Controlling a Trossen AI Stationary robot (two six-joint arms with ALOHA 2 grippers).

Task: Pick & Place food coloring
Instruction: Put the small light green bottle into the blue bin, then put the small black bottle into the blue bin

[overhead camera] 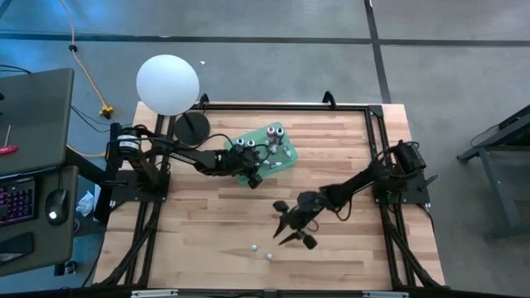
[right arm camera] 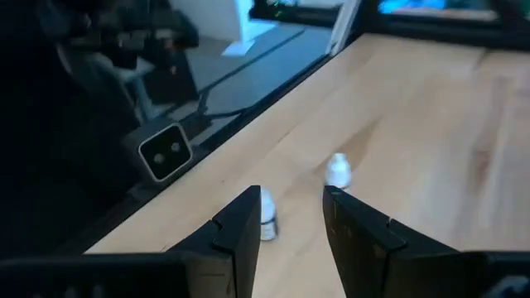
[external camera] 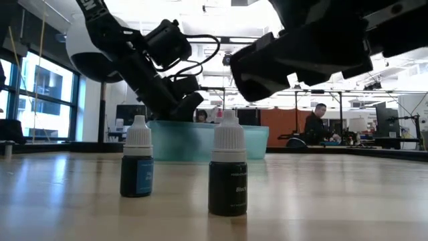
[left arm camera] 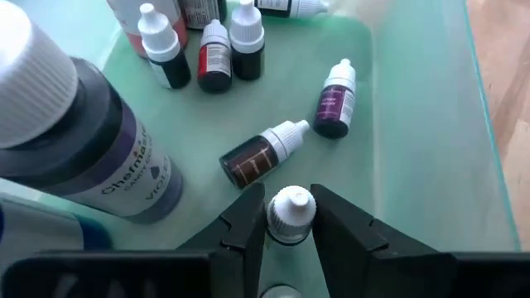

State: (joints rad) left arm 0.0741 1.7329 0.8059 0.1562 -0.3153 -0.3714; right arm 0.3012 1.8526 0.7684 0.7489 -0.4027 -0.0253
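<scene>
The green tray (overhead camera: pixel 286 157) holds several tiny food coloring bottles; in the left wrist view some stand (left arm camera: pixel 215 58) and two lie on their sides (left arm camera: pixel 265 153). My left gripper (left arm camera: pixel 289 207) reaches into the tray (left arm camera: pixel 414 165) and is shut on one bottle. Two more bottles stand upright on the table near its front edge (overhead camera: pixel 254 247) (overhead camera: pixel 269 256), and show close up in the low view (external camera: pixel 137 167) (external camera: pixel 227 174). My right gripper (overhead camera: pixel 290 232) hovers open just above and behind them (right arm camera: pixel 290 203), touching nothing. My left gripper pinches one food coloring bottle by its white cap (left arm camera: pixel 290 211) between the two fingers (left arm camera: pixel 248 223). The fingers come slanting down from the table's left side into the tray. The gripper itself hides the bottle's body, so whether it is lifted does not show.
A big white sphere lamp (overhead camera: pixel 168 84) on a black round base (overhead camera: pixel 192 127) stands at the far left corner. A larger dark bottle (left arm camera: pixel 91 141) stands in the tray beside my left gripper. Bare wood lies across the table's middle and right (overhead camera: pixel 348 149). People sit in the room beyond (external camera: pixel 314 124).
</scene>
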